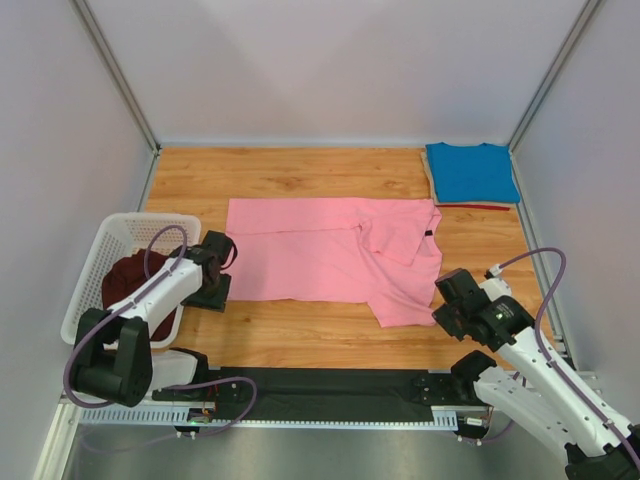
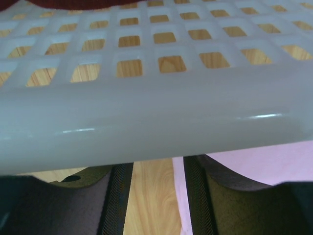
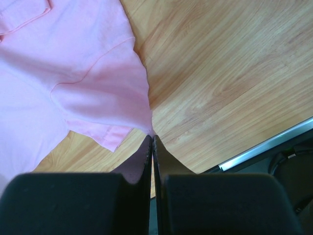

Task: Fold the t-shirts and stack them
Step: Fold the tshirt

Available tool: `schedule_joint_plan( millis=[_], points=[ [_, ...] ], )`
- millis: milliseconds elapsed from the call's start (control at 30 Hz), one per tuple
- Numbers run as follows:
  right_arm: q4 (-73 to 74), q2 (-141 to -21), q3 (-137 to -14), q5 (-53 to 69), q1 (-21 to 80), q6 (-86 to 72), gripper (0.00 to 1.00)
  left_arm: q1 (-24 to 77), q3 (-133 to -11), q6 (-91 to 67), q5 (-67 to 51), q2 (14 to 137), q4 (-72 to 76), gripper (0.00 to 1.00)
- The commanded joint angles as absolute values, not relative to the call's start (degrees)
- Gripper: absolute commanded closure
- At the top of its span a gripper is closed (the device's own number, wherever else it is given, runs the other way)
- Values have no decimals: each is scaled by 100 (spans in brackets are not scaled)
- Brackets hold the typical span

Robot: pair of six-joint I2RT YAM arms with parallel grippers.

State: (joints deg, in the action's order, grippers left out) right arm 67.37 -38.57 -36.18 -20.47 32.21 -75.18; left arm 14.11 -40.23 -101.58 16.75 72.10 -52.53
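Note:
A bright pink t-shirt (image 1: pixel 310 255) lies spread on the wooden table, its far side folded in over the middle. My right gripper (image 1: pixel 443 305) is shut on the shirt's near right corner (image 3: pixel 142 117), with the fabric pinched at the fingertips (image 3: pixel 151 138). My left gripper (image 1: pixel 213 290) hangs open at the shirt's left edge, beside the basket. Between its fingers (image 2: pixel 115 200) I see bare wood and a thin strip of pink hem (image 2: pixel 180 196). A folded blue t-shirt (image 1: pixel 470 172) rests at the back right corner. A dark maroon t-shirt (image 1: pixel 125 280) is bunched in the basket.
The white lattice basket (image 1: pixel 110 235) stands at the left edge, and its rim (image 2: pixel 156 117) fills the left wrist view close to the fingers. Grey walls enclose the table. A black strip (image 1: pixel 330 385) runs along the near edge, and a metal rail (image 3: pixel 264 147) lies near the right gripper.

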Motion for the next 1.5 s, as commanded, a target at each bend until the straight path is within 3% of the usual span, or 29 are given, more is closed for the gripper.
schedule_joint_plan(
  millis=[0,367,433,467,500,533,600,833,1233,1333,1367,1467],
  points=[
    [6487,-3788,-3568,-2066,3199,-7436,100,1354,-3991,-10362,1881,7330,-4976,49],
    [6267,-3788,-3647,-1881,3199,-7348,100,1354,-3867,-10292,1696,7901,-4509,53],
    [6284,-3779,-3700,-1881,3208,-7321,100,1354,-3841,-10292,1714,7928,-4483,58],
    [6302,-3779,-3718,-1881,3199,-7321,100,1354,-3832,-10292,1723,7936,-4465,62],
    [6337,-3762,-3726,-1890,3208,-7321,100,1354,-3815,-10275,1697,7937,-4447,81],
    [6328,-3753,-3727,-1890,3199,-7295,100,1354,-3841,-10283,1661,7928,-4482,91],
    [6276,-3770,-3692,-1881,3208,-7242,100,1354,-3911,-10231,1626,7831,-4701,100],
    [5942,-3920,-3586,-1556,3217,-6663,100,1362,-4815,-9940,2214,7269,-5870,100],
    [5818,-3859,-3639,-1152,3208,-6460,100,1362,-4562,-9625,2180,6882,-5521,100],
    [5757,-3815,-3586,-1072,3208,-6477,100,1362,-4176,-9615,1838,6829,-4749,82],
    [5713,-3797,-3569,-1037,3208,-6495,100,1362,-4114,-9580,1741,6829,-4450,69],
    [5678,-3771,-3516,-1063,3208,-6513,100,1362,-4087,-9808,1775,6986,-4587,59]
  ],
)
